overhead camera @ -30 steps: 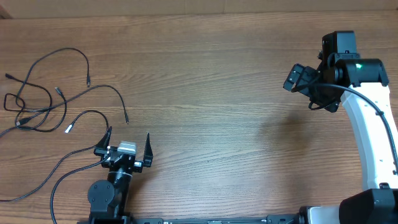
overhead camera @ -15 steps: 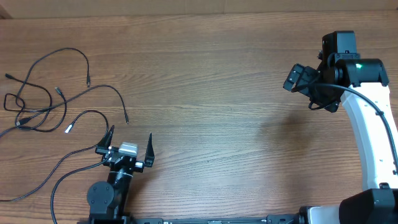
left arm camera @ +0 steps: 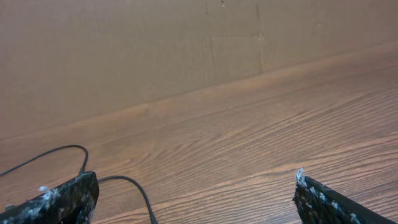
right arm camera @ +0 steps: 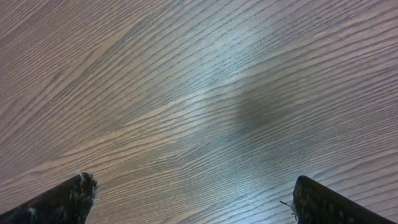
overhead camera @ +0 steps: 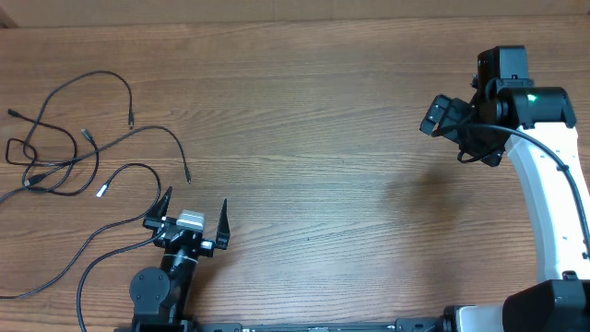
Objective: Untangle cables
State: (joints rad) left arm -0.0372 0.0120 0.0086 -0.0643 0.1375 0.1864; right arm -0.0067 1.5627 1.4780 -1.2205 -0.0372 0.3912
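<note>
Several thin black cables (overhead camera: 171,135) lie in a loose tangle on the wood table at the left; one tip is silver-white (overhead camera: 101,191). My left gripper (overhead camera: 195,196) stands open just right of the nearest cable ends and holds nothing. In the left wrist view, its jaws (left arm camera: 193,180) are wide apart, and one cable (left arm camera: 127,179) curves across the table just inside the left finger (left arm camera: 59,199). My right gripper (right arm camera: 193,182) is open above bare wood. It hangs raised at the far right (overhead camera: 446,115), a long way from the cables.
Two long cable runs trail toward the table's near-left edge (overhead camera: 88,267), beside the left arm's base (overhead camera: 157,290). The right arm's white link (overhead camera: 553,175) runs down the right side. A plain brown wall (left arm camera: 155,50) stands behind the table.
My left gripper has shifted slightly to the right. The right arm and the cables have not moved.
</note>
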